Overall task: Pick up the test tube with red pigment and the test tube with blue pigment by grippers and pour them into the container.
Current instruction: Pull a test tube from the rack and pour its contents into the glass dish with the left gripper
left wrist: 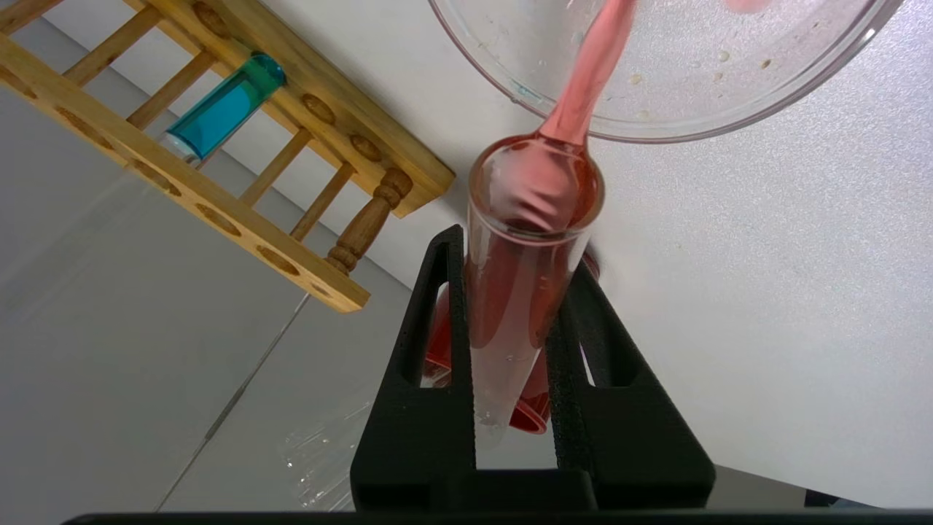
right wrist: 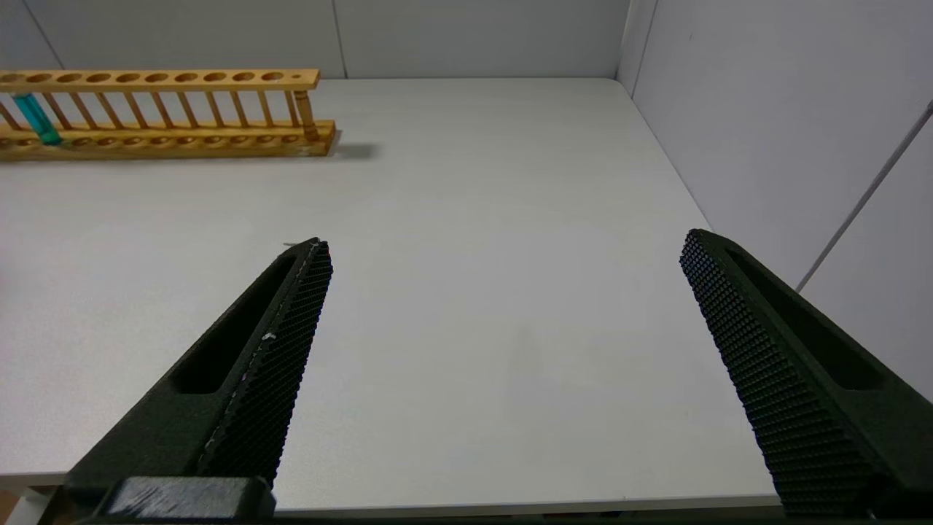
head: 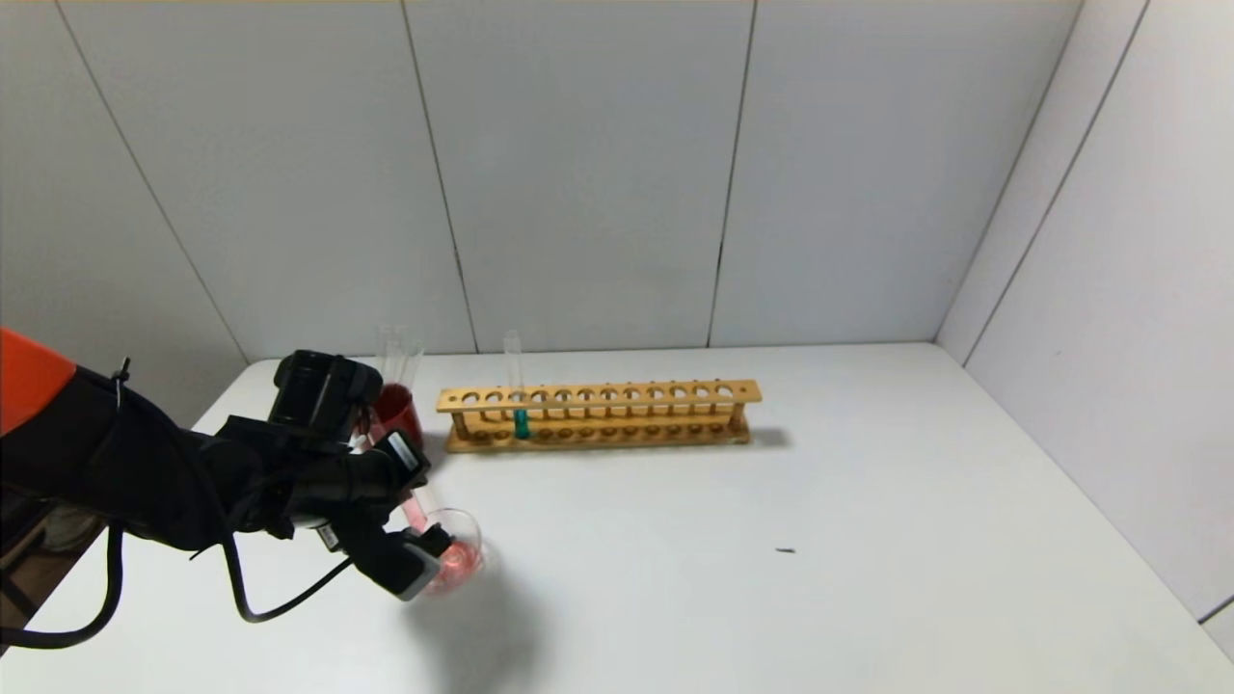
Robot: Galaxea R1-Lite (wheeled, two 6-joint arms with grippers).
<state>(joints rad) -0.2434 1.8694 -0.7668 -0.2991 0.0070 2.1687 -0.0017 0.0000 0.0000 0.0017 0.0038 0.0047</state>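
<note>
White desk (head: 868, 540) boxed by grey panel walls (head: 578, 173). Left end effector (left wrist: 510, 306) pinching red tube (left wrist: 521, 292), tipped over dish (left wrist: 656, 109). Right end effector (right wrist: 503, 306) spread wide above desk.

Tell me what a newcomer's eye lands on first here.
The left gripper, at the table's left front, tilts the red test tube, its liquid streaming into the glass dish. Behind, a teal tube stands in the wooden rack.

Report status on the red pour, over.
Left gripper shut on red tube, tipped, red liquid streaming into glass dish. Right gripper open, idle over bare table. Blue tube in rack. Nothing in the way.
</note>
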